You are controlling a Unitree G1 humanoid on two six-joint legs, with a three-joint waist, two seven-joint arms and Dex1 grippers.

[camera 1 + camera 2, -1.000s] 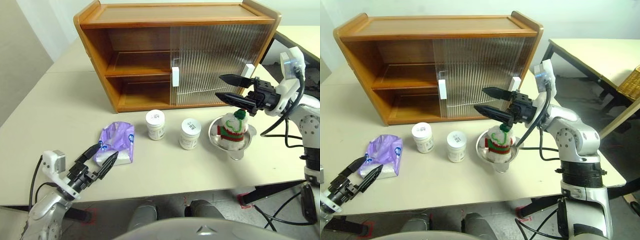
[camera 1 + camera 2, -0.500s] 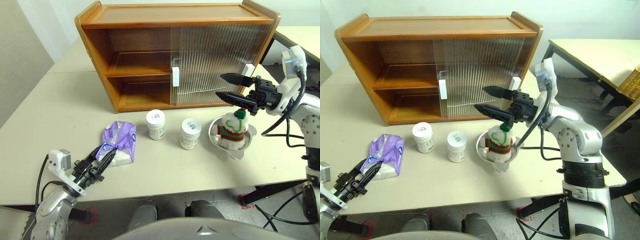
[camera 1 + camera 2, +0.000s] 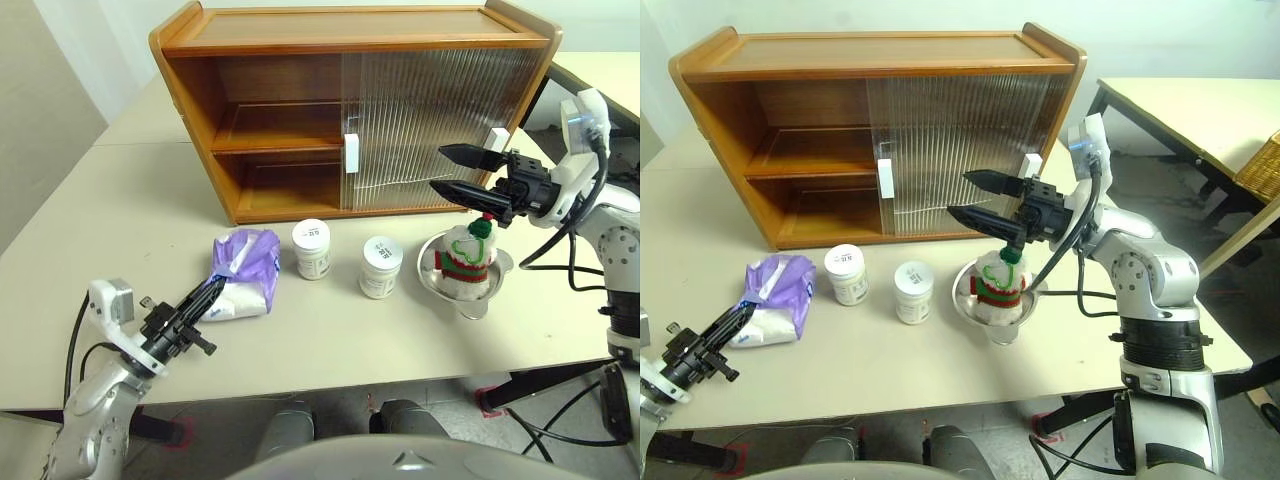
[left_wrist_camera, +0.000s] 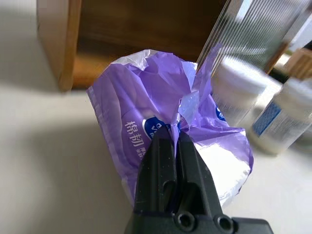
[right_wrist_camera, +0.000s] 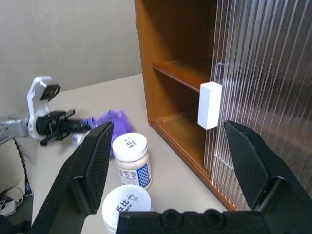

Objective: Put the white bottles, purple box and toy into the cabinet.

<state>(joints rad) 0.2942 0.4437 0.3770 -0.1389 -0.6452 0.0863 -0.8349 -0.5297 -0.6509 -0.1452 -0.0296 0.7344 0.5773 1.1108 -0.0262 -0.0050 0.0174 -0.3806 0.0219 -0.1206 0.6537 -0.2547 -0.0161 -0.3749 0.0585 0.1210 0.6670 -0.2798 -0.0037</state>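
- Left gripper (image 4: 174, 139) clenched on a pinch of crinkled film at the top of the purple box (image 3: 245, 283); grip on the loose wrap only, probably because the soft pack offers no firm edge to clamp.
- Purple box tipped on its side, top pulled toward the left gripper, white underside facing sideways; whether the far end rests on the table or hangs clear cannot be told.
- Right gripper (image 3: 978, 196) spread wide, held level just above the toy (image 3: 468, 258), touching nothing; likely parked there ready for that item.
- Toy sitting upright in a steel bowl (image 3: 495, 285) at the right of the row, green hat just under the lower black finger.
- Two white bottles (image 3: 311, 248) standing upright between purple box and bowl, close together but apart, just in front of the cabinet's lower shelf.
- Left half of the cabinet open, both shelves bare; ribbed sliding doors (image 3: 430, 130) covering the right half, white handle (image 3: 351, 154) at the edge of the opening.
- Open bay straight behind purple box and nearer bottle, so a short path in for the pack; nearer bottle just beside it, liable to be knocked if the pack swings.
- Thin film grip judged weak: risk of slipping or tearing under the pack's weight.
- Toy facing the closed doors, needing a sideways carry to the open side.
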